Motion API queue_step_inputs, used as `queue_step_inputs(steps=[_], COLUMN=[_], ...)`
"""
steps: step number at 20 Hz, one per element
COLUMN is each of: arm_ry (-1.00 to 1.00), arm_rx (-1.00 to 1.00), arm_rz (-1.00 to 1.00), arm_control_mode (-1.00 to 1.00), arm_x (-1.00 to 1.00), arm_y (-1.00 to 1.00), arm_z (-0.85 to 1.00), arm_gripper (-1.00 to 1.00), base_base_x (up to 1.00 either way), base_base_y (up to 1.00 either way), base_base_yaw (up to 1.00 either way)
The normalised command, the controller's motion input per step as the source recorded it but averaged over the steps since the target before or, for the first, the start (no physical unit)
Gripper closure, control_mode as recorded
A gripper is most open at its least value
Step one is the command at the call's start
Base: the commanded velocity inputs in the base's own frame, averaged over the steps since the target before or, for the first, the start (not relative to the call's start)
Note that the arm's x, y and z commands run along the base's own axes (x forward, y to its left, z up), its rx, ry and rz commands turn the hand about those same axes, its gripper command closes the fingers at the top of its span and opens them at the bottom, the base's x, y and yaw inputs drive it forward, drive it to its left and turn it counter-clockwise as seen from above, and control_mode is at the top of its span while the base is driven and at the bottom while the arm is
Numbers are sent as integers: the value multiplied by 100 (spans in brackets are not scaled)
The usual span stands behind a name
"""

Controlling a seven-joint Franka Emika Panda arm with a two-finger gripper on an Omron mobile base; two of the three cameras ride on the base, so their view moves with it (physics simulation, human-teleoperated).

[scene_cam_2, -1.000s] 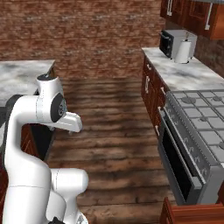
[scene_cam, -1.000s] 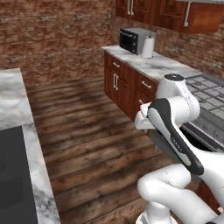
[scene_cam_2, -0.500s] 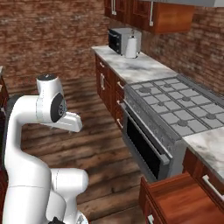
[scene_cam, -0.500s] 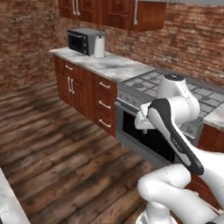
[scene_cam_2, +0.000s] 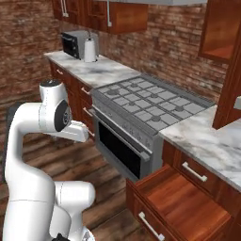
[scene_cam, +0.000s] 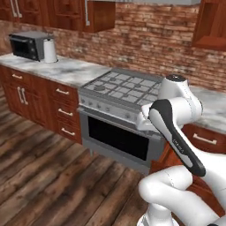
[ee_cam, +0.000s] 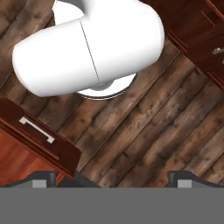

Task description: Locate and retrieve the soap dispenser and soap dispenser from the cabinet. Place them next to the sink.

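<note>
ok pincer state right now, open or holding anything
pincer: open, its tips wide apart over the wooden floor, holding nothing.

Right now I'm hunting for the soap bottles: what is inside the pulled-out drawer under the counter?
The open drawer shows bare reddish wood over the part in view, no bottles. Its back end runs under the marble counter, so that part is hidden.
</note>
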Motion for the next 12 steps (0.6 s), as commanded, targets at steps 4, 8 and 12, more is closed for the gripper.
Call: queue_step_inputs(steps=[4,8,12], arm_ry=[0,0,0], arm_rx=[0,0,0], arm_rz=[0,0,0], arm_control_mode=[100,100,100], arm_x=[0,0,0], arm_y=[0,0,0], arm_z=[0,0,0], arm_gripper=[-100,-100,-100], base_base_x=[4,4,8], base_base_y=[0,0,1], base_base_yaw=[-48,-47,-46])
